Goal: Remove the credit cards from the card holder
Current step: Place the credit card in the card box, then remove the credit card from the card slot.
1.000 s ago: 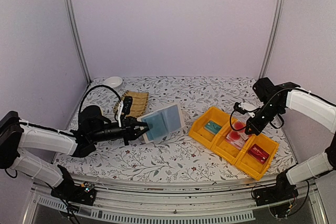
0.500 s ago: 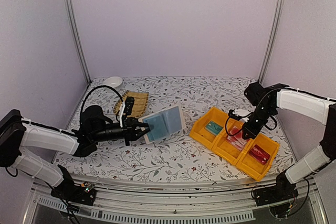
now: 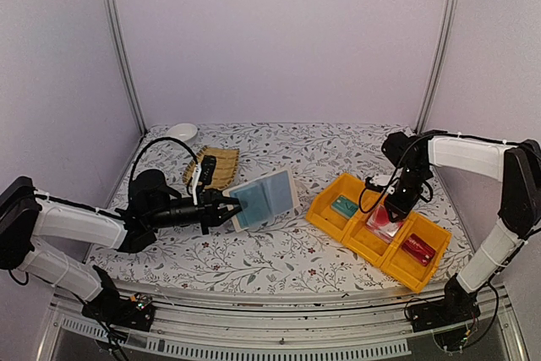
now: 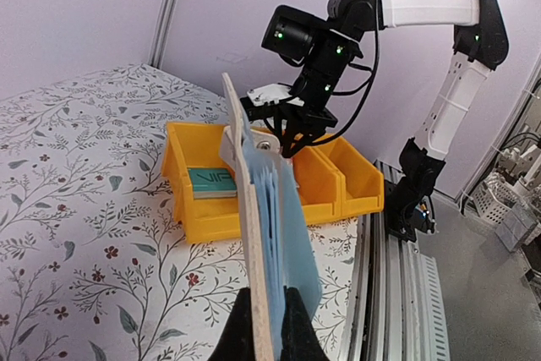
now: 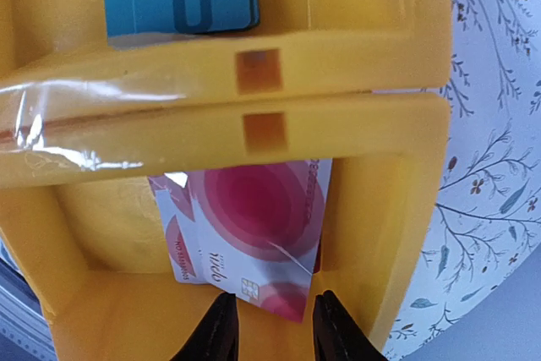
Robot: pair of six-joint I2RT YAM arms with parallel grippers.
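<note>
My left gripper (image 3: 230, 207) is shut on the lower edge of the card holder (image 3: 264, 198), a beige wallet with grey-blue lining, and holds it open and upright above the table; the left wrist view shows it edge-on (image 4: 258, 234) between the fingertips (image 4: 270, 327). The teal card (image 3: 342, 205) lies in the left yellow tray (image 3: 325, 209). The whitish-pink card with a red circle (image 5: 254, 226) lies in the middle tray (image 5: 355, 116), over a second similar card. My right gripper (image 5: 275, 327) is open just above the card's right edge, low in that tray (image 3: 390, 211).
A red card (image 3: 418, 248) lies in the right-hand yellow tray. A woven bamboo mat (image 3: 221, 162) and a white bowl (image 3: 181, 132) sit at the back left. Frame posts stand at the back corners.
My right gripper has moved left and down, from above the trays' far side into the middle tray over the pink card. The left arm and card holder have not moved.
</note>
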